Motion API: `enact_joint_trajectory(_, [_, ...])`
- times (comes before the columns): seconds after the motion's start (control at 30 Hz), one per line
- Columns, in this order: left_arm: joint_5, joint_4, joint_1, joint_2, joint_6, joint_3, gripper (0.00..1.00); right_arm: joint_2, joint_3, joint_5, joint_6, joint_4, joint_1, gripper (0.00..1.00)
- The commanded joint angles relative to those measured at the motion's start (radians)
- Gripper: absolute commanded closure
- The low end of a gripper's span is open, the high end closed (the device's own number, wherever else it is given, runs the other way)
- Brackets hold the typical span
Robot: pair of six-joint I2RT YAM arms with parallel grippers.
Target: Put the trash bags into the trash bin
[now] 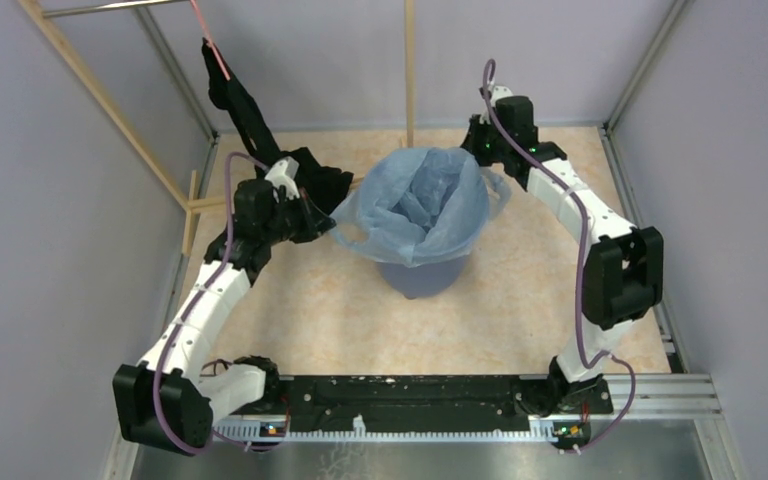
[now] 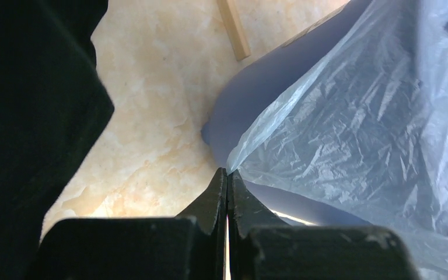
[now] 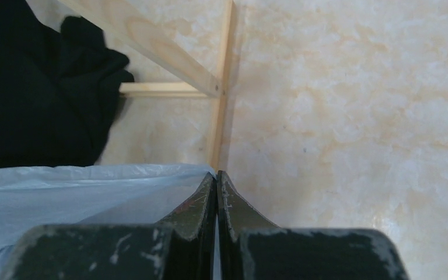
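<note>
Stretching the thin, wrinkly, pale-blue translucent plastic trash bag [image 1: 422,205] open over the large round blue plastic bin [image 1: 428,280] seems to be the point of both grips. The left gripper [image 2: 227,174] is clenched on a corner of film at the bin's left side. The right gripper [image 3: 216,177] is pinched tight on the film's edge by the far right rim. The bag's middle sags inside the bin and its edges drape outside. A black cloth garment [image 1: 245,110] hangs just beside the left arm, with pale wooden slats [image 1: 409,70] behind, so that side is crowded. The tan tabletop [image 1: 530,290] on the right and in front offers more room for moving.
</note>
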Motion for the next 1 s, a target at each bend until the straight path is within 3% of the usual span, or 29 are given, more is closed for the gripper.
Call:
enact_joint_trajectory(0.0, [0.021,-0.002,0.003,-0.009,0.017,0.095,1.0,0.009,-0.1,0.035,0.012,0.03,-0.015,1.0])
enact_joint_trajectory(0.2, [0.025,0.019,0.003,0.017,0.017,0.058,1.0,-0.04,-0.222,0.049,0.013,0.045,-0.024,1.0])
enact_joint_trajectory(0.57, [0.016,0.023,-0.01,-0.013,0.018,-0.076,1.0,-0.15,-0.185,-0.029,0.046,0.047,-0.025,1.0])
enact_joint_trajectory(0.83, [0.106,0.008,-0.032,-0.046,0.047,-0.05,1.0,-0.181,-0.414,0.032,0.066,0.117,-0.025,1.0])
enact_joint_trajectory(0.97, [0.093,-0.007,-0.052,-0.047,0.067,-0.045,1.0,-0.225,-0.436,0.077,0.033,0.069,-0.025,0.95])
